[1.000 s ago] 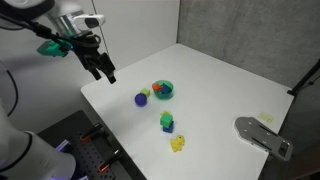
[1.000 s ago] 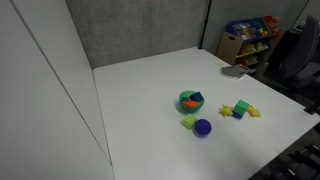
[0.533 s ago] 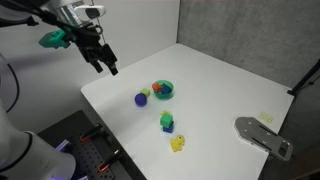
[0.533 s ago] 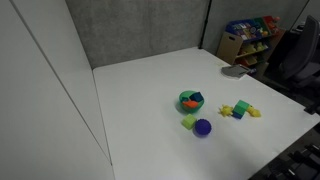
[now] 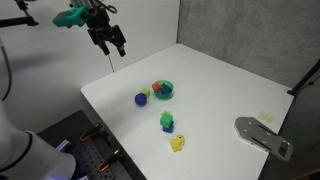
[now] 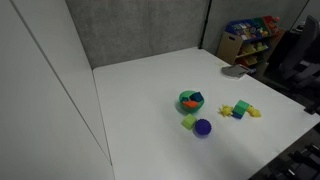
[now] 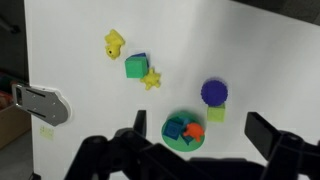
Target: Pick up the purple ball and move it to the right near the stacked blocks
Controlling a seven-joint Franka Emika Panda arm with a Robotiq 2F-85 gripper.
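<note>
The purple ball [image 5: 140,99] lies on the white table [image 5: 220,80] beside a small yellow-green cube [image 5: 146,92]. It also shows in the other exterior view [image 6: 203,127] and in the wrist view [image 7: 213,92]. The stacked blocks [image 5: 167,122], green on blue, stand apart from the ball; they also show in an exterior view [image 6: 240,110] and from above in the wrist view [image 7: 136,66]. My gripper [image 5: 112,42] hangs high above the table's left side, open and empty. In the wrist view [image 7: 200,140] its fingers [image 7: 270,135] stand wide apart.
A green bowl of coloured items [image 5: 162,89] sits right behind the ball. A yellow toy piece [image 5: 178,144] lies near the stack. A grey metal plate [image 5: 262,137] lies at the table's edge. Shelves with toys [image 6: 250,38] stand behind the table.
My gripper has risen and swung to the right and further back in the exterior view. The ball and blocks have not moved.
</note>
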